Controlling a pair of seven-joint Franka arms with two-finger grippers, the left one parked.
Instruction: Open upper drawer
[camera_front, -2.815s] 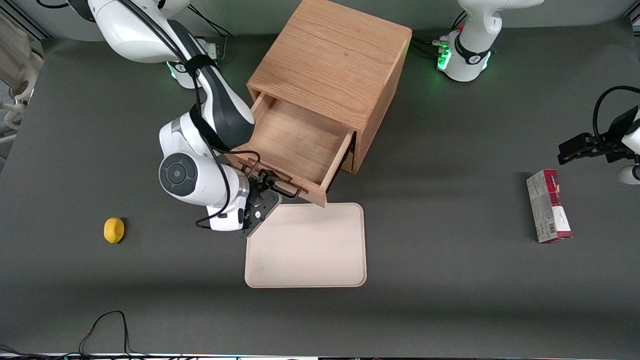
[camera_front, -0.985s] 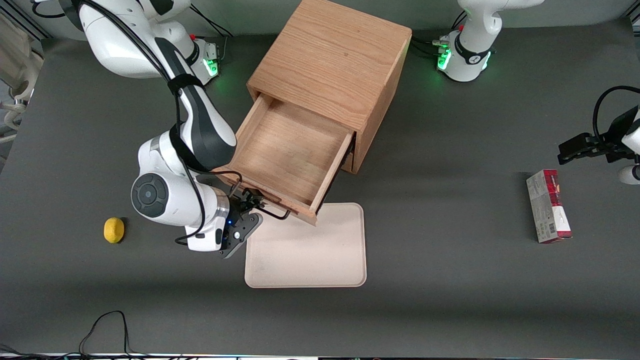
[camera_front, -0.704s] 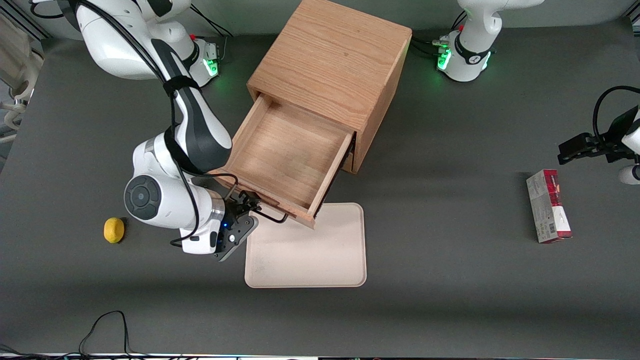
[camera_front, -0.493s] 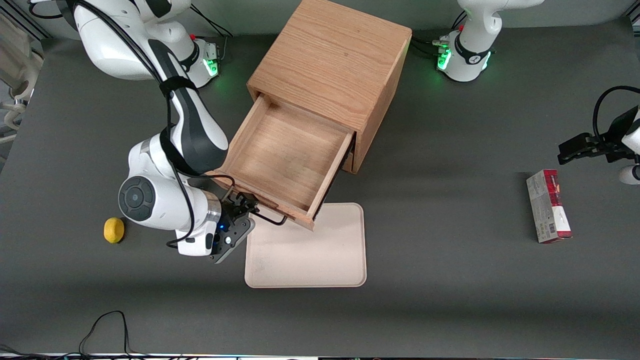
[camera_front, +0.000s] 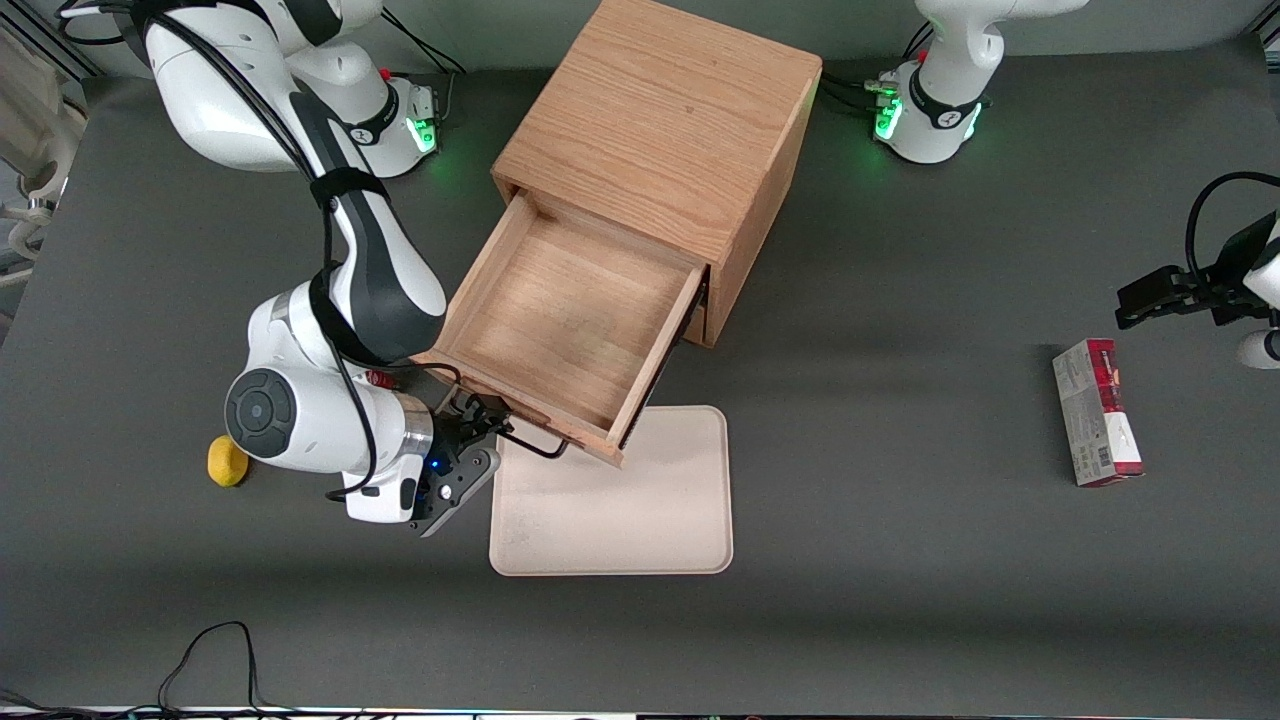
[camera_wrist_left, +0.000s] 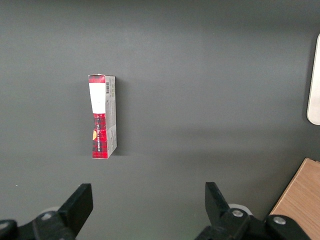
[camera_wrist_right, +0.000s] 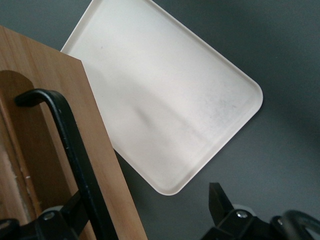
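Note:
The upper drawer (camera_front: 570, 320) stands pulled far out of the oak cabinet (camera_front: 660, 130), and its wooden tray is empty. Its black wire handle (camera_front: 530, 445) is on the drawer front, nearest the front camera. My gripper (camera_front: 478, 432) is at the handle's end toward the working arm's side. In the right wrist view the gripper (camera_wrist_right: 142, 207) is open with its fingers wide apart. One finger sits against the handle bar (camera_wrist_right: 70, 145), and the drawer front (camera_wrist_right: 50, 80) edge lies between the fingers. The matching drawer beneath is mostly hidden.
A cream tray (camera_front: 620, 510) lies on the table just in front of the open drawer, also in the right wrist view (camera_wrist_right: 165, 100). A lemon (camera_front: 227, 462) lies beside my arm. A red-and-grey box (camera_front: 1097, 410) lies toward the parked arm's end, also in the left wrist view (camera_wrist_left: 102, 117).
The drawer has slid farther out of the cabinet. My gripper and forearm have moved with the handle, nearer the front camera and toward the lemon.

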